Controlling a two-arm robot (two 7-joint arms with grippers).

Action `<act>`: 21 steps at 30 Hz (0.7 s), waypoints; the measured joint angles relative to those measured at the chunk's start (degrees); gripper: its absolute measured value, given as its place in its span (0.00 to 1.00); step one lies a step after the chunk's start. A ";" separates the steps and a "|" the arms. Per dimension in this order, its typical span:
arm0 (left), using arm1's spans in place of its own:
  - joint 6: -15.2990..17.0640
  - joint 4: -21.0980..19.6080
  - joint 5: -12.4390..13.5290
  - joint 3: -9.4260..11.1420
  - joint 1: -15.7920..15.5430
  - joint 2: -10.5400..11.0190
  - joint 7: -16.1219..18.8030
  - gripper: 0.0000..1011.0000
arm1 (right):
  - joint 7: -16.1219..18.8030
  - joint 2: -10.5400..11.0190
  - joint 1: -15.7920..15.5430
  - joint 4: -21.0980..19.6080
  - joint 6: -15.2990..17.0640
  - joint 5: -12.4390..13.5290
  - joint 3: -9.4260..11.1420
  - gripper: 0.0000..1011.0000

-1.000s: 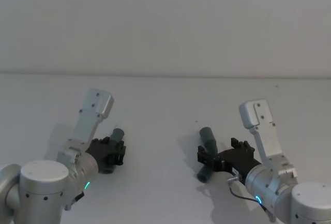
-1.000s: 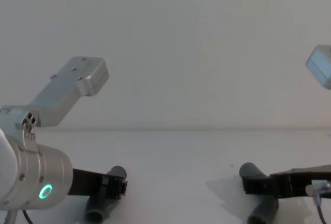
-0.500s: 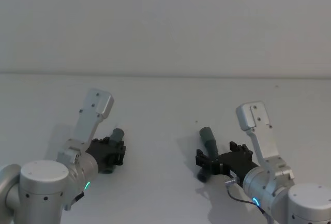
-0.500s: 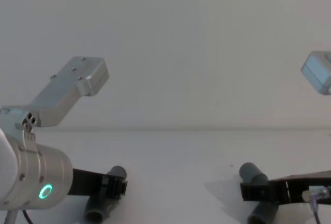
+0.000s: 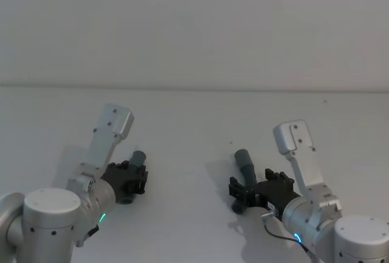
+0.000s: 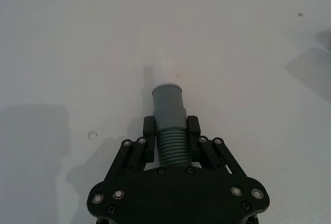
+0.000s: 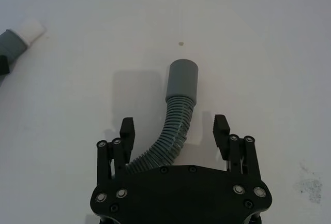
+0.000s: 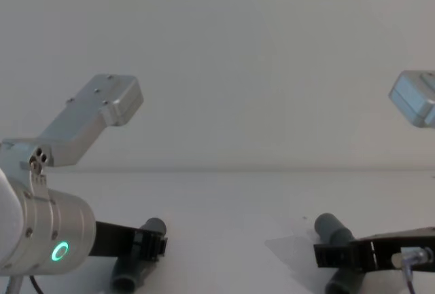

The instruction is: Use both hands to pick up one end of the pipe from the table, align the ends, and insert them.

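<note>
Wrist views: left hand (image 6: 171, 125) clamped on spigot hose (image 6: 168, 102); right hand (image 7: 175, 124) spread astride socket hose (image 7: 183, 81), seemingly not touching

Left hand (image 6: 170, 131) clamped, right hand (image 7: 173, 127) spread

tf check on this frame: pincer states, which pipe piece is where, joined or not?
1. The left pincer is shut on the ribbed hose of the spigot piece. True.
2. The right pincer is shut on the socket piece. False: its fingers stand open on either side of the hose, apart from it.
3. The two pieces are joined. False: they are apart, one at each pincer.
4. The socket piece's hose is bent. True.
5. The white spigot points back into the left pincer. False: it points away from it.
</note>
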 joint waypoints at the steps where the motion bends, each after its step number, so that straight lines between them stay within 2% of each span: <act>1: 0.00 0.00 0.00 0.00 0.00 0.00 0.00 0.34 | 0.02 -0.04 0.01 0.01 0.07 -0.03 -0.02 0.90; 17: 0.00 0.00 0.00 0.00 0.00 0.00 0.00 0.34 | 0.17 -0.20 0.08 0.09 0.42 -0.23 -0.11 0.42; 21: 0.00 0.00 0.00 0.00 0.00 0.00 0.00 0.34 | 0.21 -0.23 0.09 0.09 0.47 -0.26 -0.12 0.26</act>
